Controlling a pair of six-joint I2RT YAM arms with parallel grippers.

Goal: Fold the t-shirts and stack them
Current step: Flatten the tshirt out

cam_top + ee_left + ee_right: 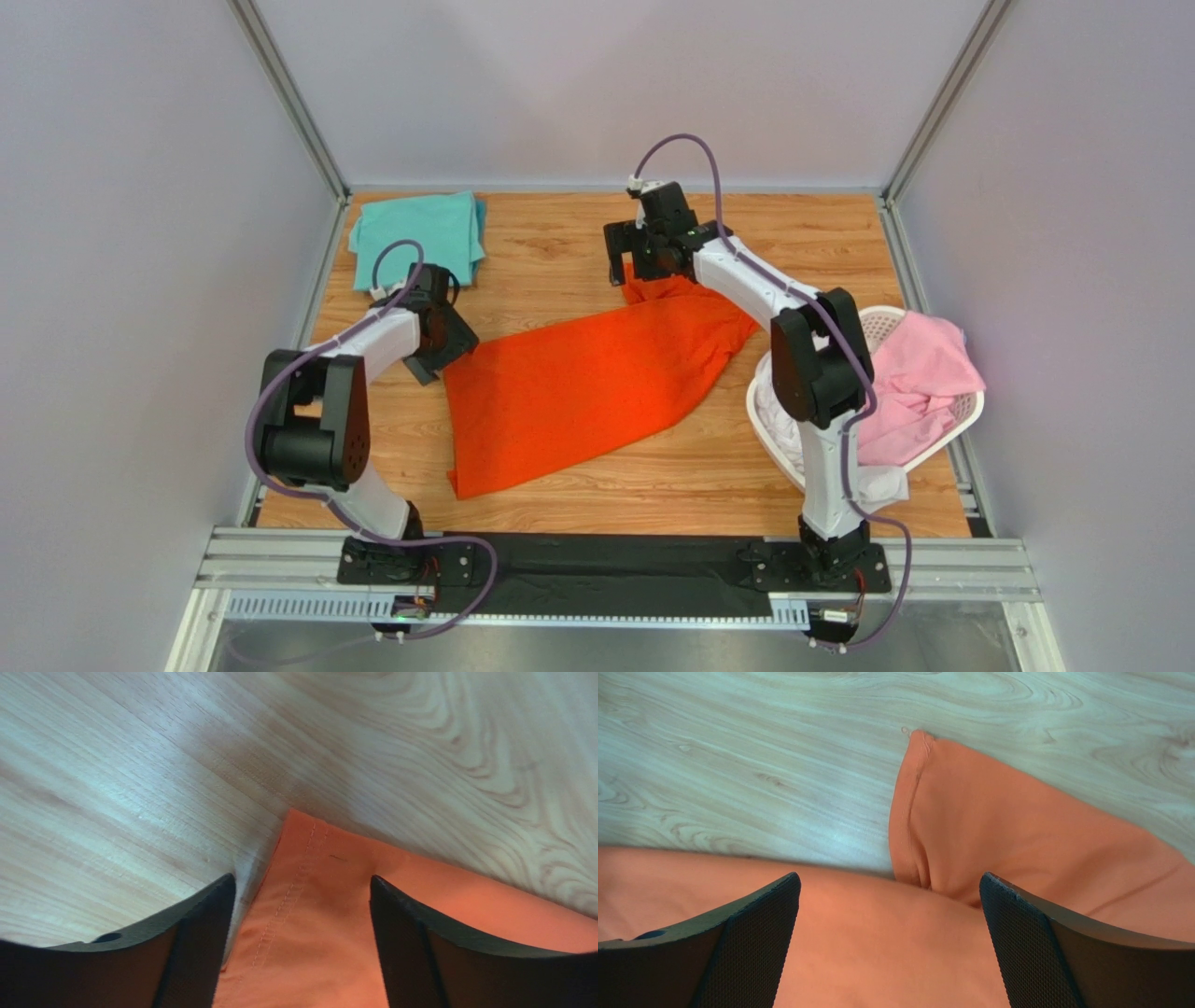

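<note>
The wooden table (561, 231) carries everything. Spread slantwise across its middle lies the orange-red t-shirt (589, 378), mostly flat, its far end bunched up beneath the right arm. At the right edge sits a white perforated basket (878, 319), and the pink t-shirt (919, 371) is heaped in it and spills over the rim. Pale cloth (877, 483) hangs out below it, possibly a white shirt, though the top view is too small to be sure. In the far left corner the teal t-shirt (414, 238) rests folded into a rough square, well apart from the orange one.

The right gripper (889, 878) hangs low over the bunched far end of the orange shirt with its jaws spread wide. It grips nothing, and a hemmed flap of the shirt lies on the wood just beyond its fingers (752, 952).

The left gripper (302, 882) is down at the shirt's far-left corner. Its jaws are parted, one over bare wood and the other over cloth. The stitched hem corner lies between them, unclamped.
</note>
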